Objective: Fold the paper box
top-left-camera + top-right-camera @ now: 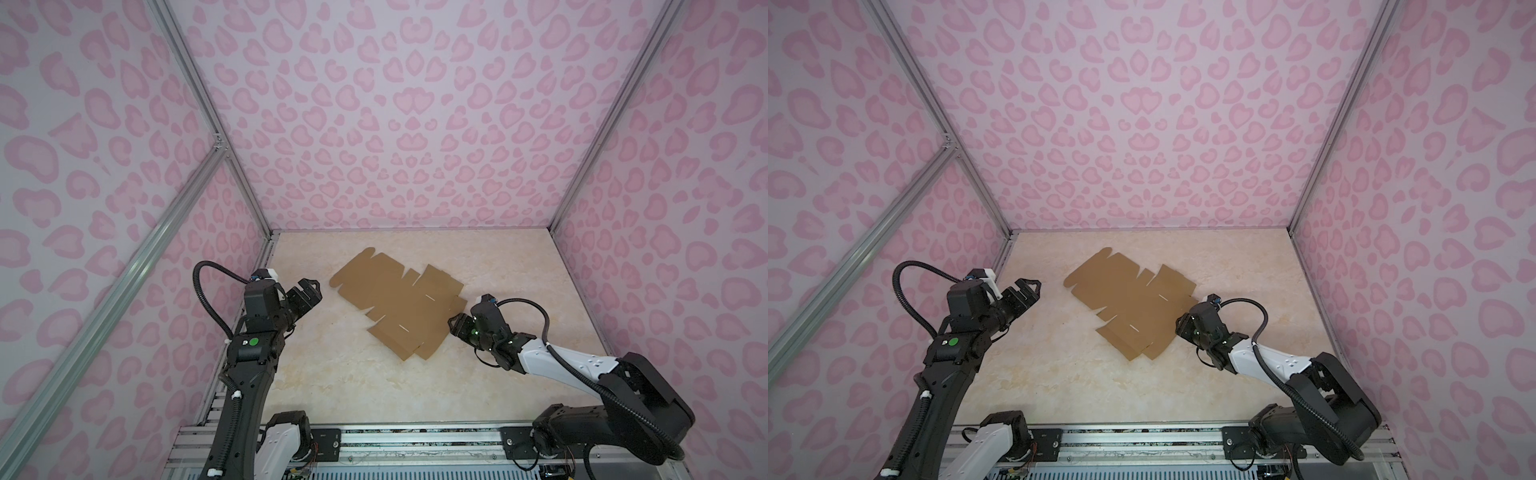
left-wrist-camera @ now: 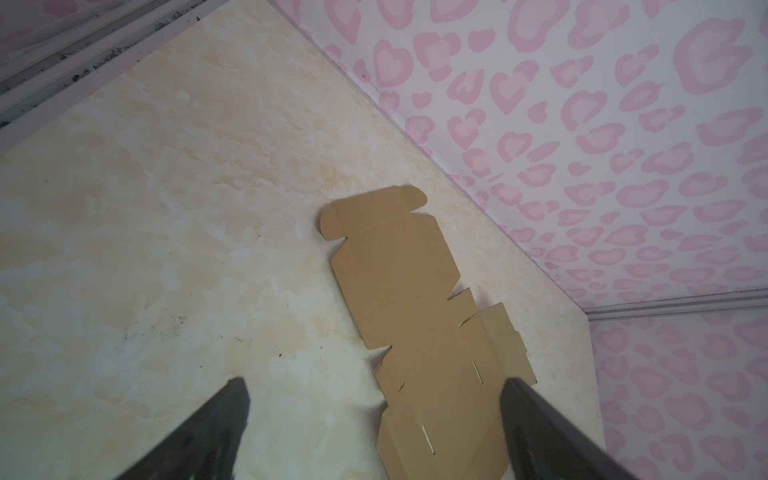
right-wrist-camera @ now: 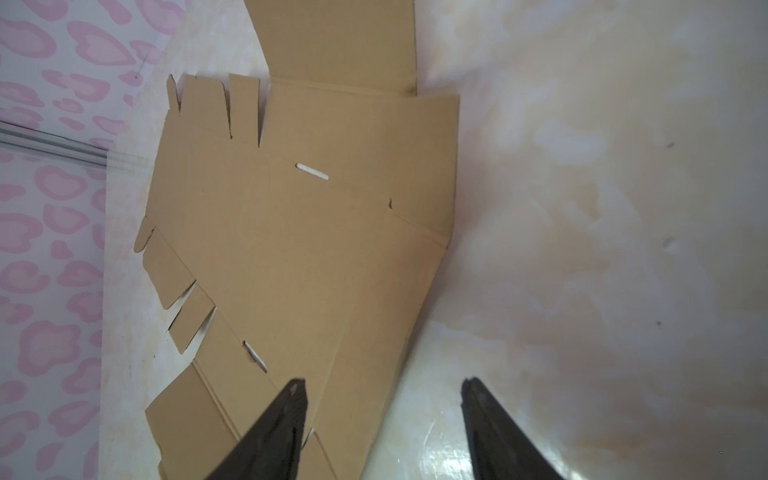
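Your right claw is partly open and holds nothing. Your left claw is wide open and empty too. Some things could go wrong from here. The paper box is thin and lies flat, so the right claw may slip over its edge and pinch only air. If you push from the side, the whole sheet may slide or spin, because nothing pins it down. If you pull a corner up too hard, the flap may bend in the wrong spot and not on its crease. The box lies in the middle of the tabletop, turned at a slant, with no flap folded up yet. Its right edge sits in the gap of the right claw, part over cardboard and part over bare tabletop. You cannot tell from here if they touch. The left claw waits near the box's left side, apart from it.
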Controlling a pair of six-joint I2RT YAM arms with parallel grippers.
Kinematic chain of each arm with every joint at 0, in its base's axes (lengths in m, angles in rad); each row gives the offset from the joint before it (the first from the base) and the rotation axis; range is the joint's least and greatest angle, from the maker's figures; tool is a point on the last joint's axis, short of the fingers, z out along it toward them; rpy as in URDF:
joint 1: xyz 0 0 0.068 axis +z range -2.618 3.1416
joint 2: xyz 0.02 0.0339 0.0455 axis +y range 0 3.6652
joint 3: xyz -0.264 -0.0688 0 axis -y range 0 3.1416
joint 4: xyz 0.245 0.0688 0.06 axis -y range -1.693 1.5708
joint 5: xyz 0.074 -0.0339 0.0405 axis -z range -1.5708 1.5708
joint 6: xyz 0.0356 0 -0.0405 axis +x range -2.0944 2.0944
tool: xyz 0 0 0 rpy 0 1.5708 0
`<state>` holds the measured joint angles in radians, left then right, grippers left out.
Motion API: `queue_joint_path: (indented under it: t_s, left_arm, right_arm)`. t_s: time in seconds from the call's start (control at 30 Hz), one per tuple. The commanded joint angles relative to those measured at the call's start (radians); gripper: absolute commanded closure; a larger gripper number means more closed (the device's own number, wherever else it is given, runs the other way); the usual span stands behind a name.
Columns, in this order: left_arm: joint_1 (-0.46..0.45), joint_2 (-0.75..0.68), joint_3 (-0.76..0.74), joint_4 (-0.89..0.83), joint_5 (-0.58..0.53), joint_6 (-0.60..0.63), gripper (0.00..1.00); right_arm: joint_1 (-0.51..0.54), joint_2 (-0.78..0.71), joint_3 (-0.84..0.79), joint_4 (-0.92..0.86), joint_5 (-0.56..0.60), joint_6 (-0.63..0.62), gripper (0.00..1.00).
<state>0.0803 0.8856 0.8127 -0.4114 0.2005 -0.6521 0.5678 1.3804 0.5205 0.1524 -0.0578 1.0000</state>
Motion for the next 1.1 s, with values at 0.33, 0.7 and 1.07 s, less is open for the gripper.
queue_joint_path:
  t_s: [0.33, 0.7, 1.07]
  left_arm:
    - [-0.003, -0.006, 0.010, -0.011, -0.010, 0.028, 0.03]
    - [-0.007, -0.004, 0.012, -0.012, -0.003, 0.035, 0.03]
    - [-0.008, -0.003, 0.015, -0.013, -0.002, 0.042, 0.03]
  right_arm:
    - [-0.055, 0.111, -0.001, 0.190, -0.049, -0.015, 0.55]
    - [-0.099, 0.199, 0.001, 0.261, -0.092, -0.013, 0.66]
    - [-0.119, 0.245, -0.008, 0.337, -0.092, -0.044, 0.68]
